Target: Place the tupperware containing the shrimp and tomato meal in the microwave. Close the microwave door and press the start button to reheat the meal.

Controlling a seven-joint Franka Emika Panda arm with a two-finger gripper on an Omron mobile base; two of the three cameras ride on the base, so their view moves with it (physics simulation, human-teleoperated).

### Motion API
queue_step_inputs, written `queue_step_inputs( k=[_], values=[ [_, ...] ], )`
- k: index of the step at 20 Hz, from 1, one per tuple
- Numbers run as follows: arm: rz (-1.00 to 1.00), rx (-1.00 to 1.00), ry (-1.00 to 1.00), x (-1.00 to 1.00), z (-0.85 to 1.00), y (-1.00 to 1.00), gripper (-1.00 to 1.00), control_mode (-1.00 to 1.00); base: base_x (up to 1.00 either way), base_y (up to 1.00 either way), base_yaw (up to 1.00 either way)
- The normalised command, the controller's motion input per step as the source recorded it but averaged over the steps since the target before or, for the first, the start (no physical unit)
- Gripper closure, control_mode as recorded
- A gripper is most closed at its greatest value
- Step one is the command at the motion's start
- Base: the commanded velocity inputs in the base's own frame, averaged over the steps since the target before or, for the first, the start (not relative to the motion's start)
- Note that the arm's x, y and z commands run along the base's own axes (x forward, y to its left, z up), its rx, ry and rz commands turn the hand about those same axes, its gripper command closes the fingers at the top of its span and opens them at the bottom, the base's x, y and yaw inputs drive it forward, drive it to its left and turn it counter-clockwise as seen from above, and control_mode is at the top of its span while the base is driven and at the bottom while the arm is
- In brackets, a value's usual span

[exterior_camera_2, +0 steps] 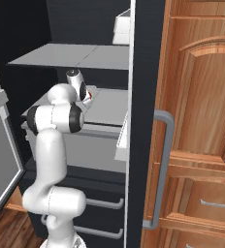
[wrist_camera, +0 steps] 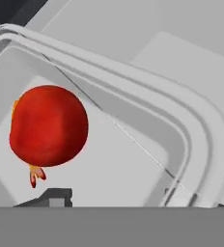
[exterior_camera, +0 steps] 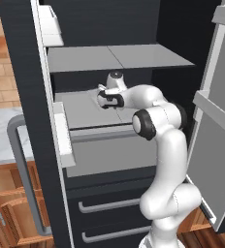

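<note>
Tupperware (wrist_camera: 191,140) sits on a grey fridge shelf (exterior_camera: 85,114), and we have our gripper (wrist_camera: 119,200) lowered right over its flared rim, since the meal must leave the open fridge before reaching the microwave. We see the tomato (wrist_camera: 49,125) hiding most of the shrimp (wrist_camera: 35,174). Whether our jaws have closed on the rim, we cannot tell.
</note>
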Motion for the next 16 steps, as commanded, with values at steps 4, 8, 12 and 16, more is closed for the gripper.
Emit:
queue_step_inputs(
  k=[4,8,12,16],
  values=[
    [-0.05,0.00,0.00,0.00,-0.42,-0.02,1.00,-1.00,0.00,0.00,0.00],
    [-0.01,0.00,0.01,0.00,-0.25,-0.01,1.00,-1.00,0.00,0.00,0.00],
    [0.00,0.00,0.00,0.00,0.00,0.00,1.00,-1.00,0.00,0.00,0.00],
    [-0.02,0.00,-0.02,-0.16,-0.21,-0.01,1.00,-1.00,0.00,0.00,0.00]
  ],
)
